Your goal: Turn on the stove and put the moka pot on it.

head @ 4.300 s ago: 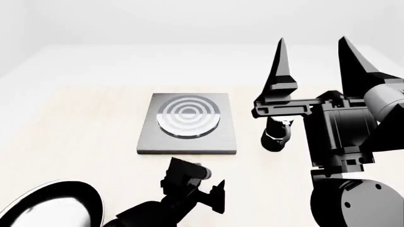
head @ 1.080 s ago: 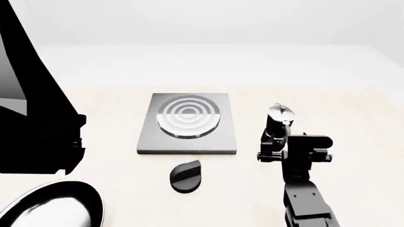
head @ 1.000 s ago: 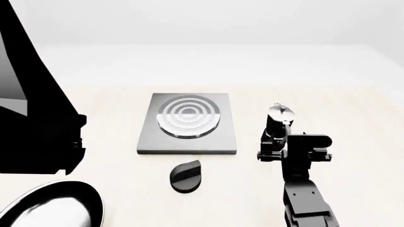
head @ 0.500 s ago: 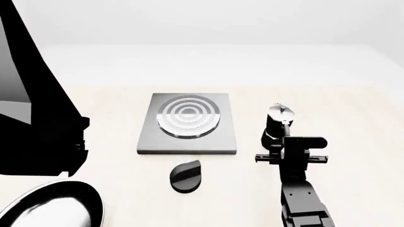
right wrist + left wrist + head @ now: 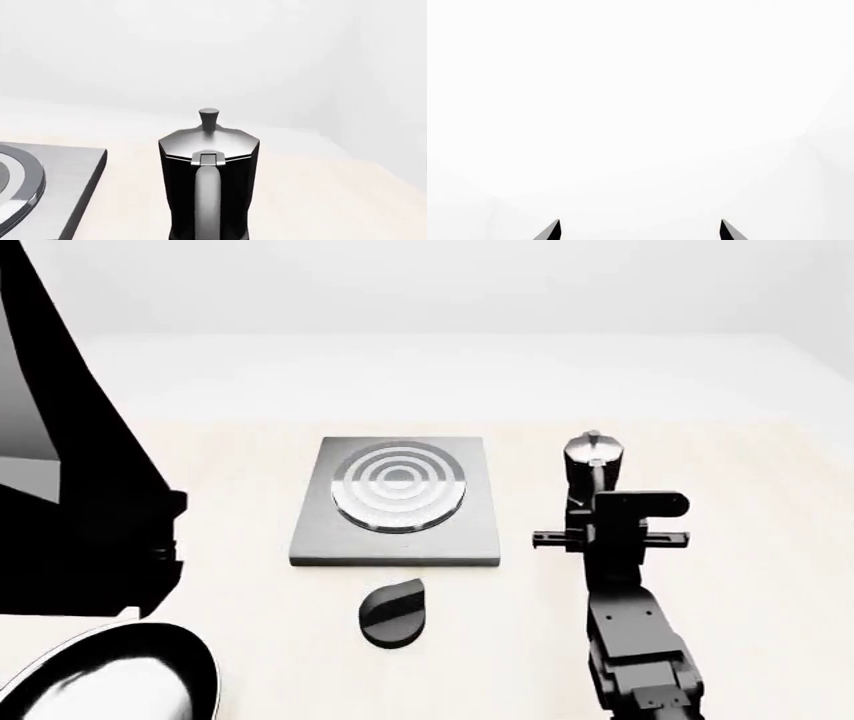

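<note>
The stove (image 5: 396, 540) is a flat grey slab with a ringed burner (image 5: 396, 485); its corner also shows in the right wrist view (image 5: 60, 185). Its black round knob (image 5: 392, 612) lies in front of it. The moka pot (image 5: 591, 462) is upright right of the stove. In the right wrist view the moka pot (image 5: 208, 180) fills the middle, handle toward the camera. My right gripper (image 5: 603, 515) is at the pot's lower body; its fingers are hidden. My left gripper (image 5: 640, 231) is open and empty, facing blank white. My left arm (image 5: 80, 490) looms at the left.
A black frying pan (image 5: 107, 680) with a shiny inside sits at the front left corner. The pale table (image 5: 747, 470) stretches right of the pot and behind the stove.
My right gripper and the moka pot have moved together up and away in the head view. The left arm has barely shifted. Earlier, the left gripper was at the knob.
</note>
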You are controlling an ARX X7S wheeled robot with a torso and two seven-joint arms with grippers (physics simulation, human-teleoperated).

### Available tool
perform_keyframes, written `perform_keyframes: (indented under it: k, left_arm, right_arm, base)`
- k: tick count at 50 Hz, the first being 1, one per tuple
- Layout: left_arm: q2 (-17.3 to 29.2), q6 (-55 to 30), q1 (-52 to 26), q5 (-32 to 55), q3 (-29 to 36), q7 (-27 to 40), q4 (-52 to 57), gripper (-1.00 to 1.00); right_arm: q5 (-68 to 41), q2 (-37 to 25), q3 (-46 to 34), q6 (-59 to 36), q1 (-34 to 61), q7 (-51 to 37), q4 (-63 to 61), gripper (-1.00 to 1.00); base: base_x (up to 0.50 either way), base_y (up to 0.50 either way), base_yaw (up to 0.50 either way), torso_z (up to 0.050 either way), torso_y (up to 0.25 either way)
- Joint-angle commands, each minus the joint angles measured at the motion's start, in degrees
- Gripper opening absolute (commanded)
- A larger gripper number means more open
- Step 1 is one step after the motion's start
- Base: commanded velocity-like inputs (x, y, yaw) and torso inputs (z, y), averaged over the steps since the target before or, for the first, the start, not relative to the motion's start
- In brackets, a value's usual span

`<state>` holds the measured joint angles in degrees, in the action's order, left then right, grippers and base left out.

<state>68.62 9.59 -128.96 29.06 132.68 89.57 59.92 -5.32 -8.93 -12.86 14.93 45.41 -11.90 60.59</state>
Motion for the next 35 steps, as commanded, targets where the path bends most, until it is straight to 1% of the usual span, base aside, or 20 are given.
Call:
perform_keyframes:
  k: [1,10,14,15,18,19,20,24,28,32,35]
  left_arm:
    - [0.83,0.62,0.08,-1.05,0.91,0.08,0.01,1.0]
    - [0.82,0.74,-0.42,-0.98,1.28,0.21,0.03,1.0]
    - [0.67,0.44,0.49,-0.83,0.57,0.13,0.01,1.0]
    - [0.68,0.44,0.47,-0.8,0.53,0.08,0.01,1.0]
    - [0.6,0.49,0.15,-0.53,0.62,0.01,0.01,1.0]
    - [0.69,0.59,0.0,-0.52,0.79,-0.03,0.01,1.0]
    - [0.75,0.7,-0.17,-0.5,0.95,-0.04,0.01,1.0]
    - [0.84,1.02,-1.58,-0.56,2.55,0.19,0.04,1.0]
    - [1.1,0.97,-0.3,-1.24,2.13,0.18,0.02,1.0]
    - [1.34,1.3,-0.93,-1.25,2.86,0.11,0.02,1.0]
    - [1.25,0.98,0.53,-1.64,1.91,0.15,0.0,1.0]
  right_arm:
    - [3.22,0.32,-1.58,-7.02,3.55,-1.97,-11.33,-1.0]
    - [3.54,0.78,-2.64,-11.77,5.02,-1.65,-18.37,-1.0]
    - [4.07,2.84,-3.86,-7.63,9.16,-0.92,-11.38,-1.0]
    - [4.17,3.52,-4.04,-3.86,10.21,-0.91,-6.56,-1.0]
    - [3.69,5.29,-4.08,0.21,15.15,0.05,2.26,-1.0]
    - [3.75,6.37,-4.23,4.59,17.86,0.36,9.44,-1.0]
    - [3.85,6.9,-4.35,6.81,19.76,0.4,13.47,-1.0]
    - [3.54,7.39,-4.09,5.63,21.57,0.72,14.36,-1.0]
    - [3.66,7.51,-3.73,4.72,22.57,0.79,14.38,-1.0]
    - [4.34,7.52,-3.77,3.17,23.16,-0.59,14.38,-1.0]
    - [3.9,7.79,-2.94,2.16,24.01,-0.39,14.39,-1.0]
  base:
    - [0.0,0.0,0.0,0.0,0.01]
    - [0.0,0.0,0.0,0.0,0.001]
    - [0.0,0.0,0.0,0.0,0.0]
    - [0.0,0.0,0.0,0.0,0.0]
    - [0.0,0.0,0.0,0.0,0.0]
    - [0.0,0.0,0.0,0.0,0.0]
    - [0.0,0.0,0.0,0.0,0.01]
    - [0.0,0.0,0.0,0.0,0.0]
    - [0.0,0.0,0.0,0.0,0.0]
    - [0.0,0.0,0.0,0.0,0.003]
    - [0.0,0.0,0.0,0.0,0.0]
